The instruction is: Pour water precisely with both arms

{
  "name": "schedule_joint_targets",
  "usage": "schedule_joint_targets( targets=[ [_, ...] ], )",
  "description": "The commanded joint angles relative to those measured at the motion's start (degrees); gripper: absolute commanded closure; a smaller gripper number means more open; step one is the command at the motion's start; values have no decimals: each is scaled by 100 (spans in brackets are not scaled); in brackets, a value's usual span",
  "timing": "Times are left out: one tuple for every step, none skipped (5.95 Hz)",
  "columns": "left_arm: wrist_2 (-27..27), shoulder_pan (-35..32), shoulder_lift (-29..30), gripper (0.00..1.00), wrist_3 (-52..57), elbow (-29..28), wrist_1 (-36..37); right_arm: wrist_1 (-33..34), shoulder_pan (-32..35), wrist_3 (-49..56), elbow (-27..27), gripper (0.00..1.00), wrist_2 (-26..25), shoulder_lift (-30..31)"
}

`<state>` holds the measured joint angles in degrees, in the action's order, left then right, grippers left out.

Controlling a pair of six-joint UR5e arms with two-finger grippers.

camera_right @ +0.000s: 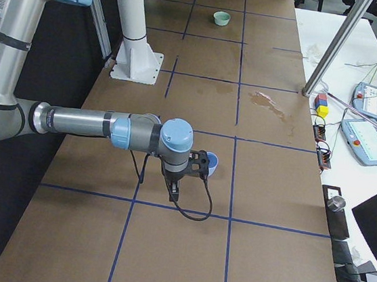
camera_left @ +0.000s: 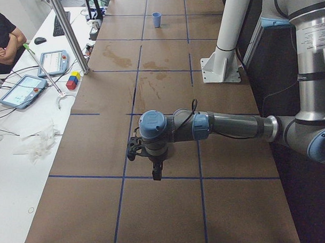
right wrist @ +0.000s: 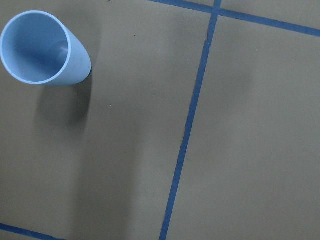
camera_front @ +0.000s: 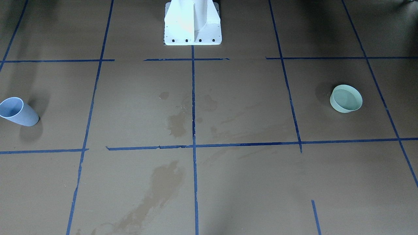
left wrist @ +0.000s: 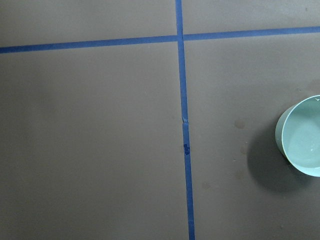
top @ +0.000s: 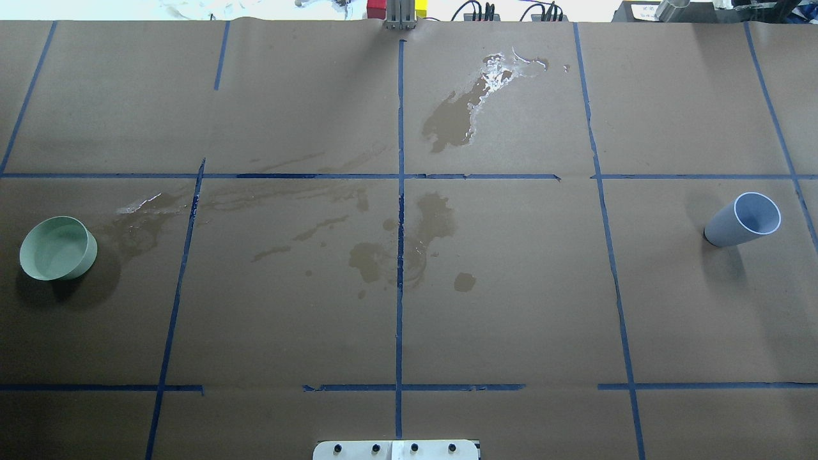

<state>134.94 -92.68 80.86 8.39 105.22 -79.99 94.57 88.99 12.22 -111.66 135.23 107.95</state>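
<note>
A light blue cup (top: 741, 220) stands upright at the table's right end, also in the right wrist view (right wrist: 42, 47). A pale green bowl (top: 57, 248) sits at the left end, at the edge of the left wrist view (left wrist: 302, 137). I cannot make out water in either vessel. My left arm (camera_left: 232, 125) reaches over the table, its gripper (camera_left: 156, 174) pointing down above the paper. My right arm (camera_right: 81, 123) does the same, its gripper (camera_right: 173, 192) hanging high above the table. Whether either gripper is open or shut, I cannot tell.
Brown paper with blue tape lines covers the table. Dark wet stains (top: 377, 255) mark its middle, and a glinting wet patch (top: 498, 70) lies near the far edge. The white pedestal (camera_front: 192, 26) stands at the robot's side. A seated person (camera_left: 2, 36) and tablets are beyond the table.
</note>
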Motion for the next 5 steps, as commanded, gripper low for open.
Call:
schedule_joint_targets(
  targets=[
    [-20,4,0,0,-4,60,1,-9,4,9,-5,0,-57,-11],
    [-29,4,-9,0,14,78,1,-9,4,9,-31,0,-58,15],
    [-29,4,-35,0,23,95,1,0,4,9,-32,0,-58,7],
    [-29,-5,-70,0,31,121,1,-9,4,9,-32,0,-67,-2],
    [-3,4,-70,0,14,122,10,0,13,9,-40,0,-49,15]
  ],
)
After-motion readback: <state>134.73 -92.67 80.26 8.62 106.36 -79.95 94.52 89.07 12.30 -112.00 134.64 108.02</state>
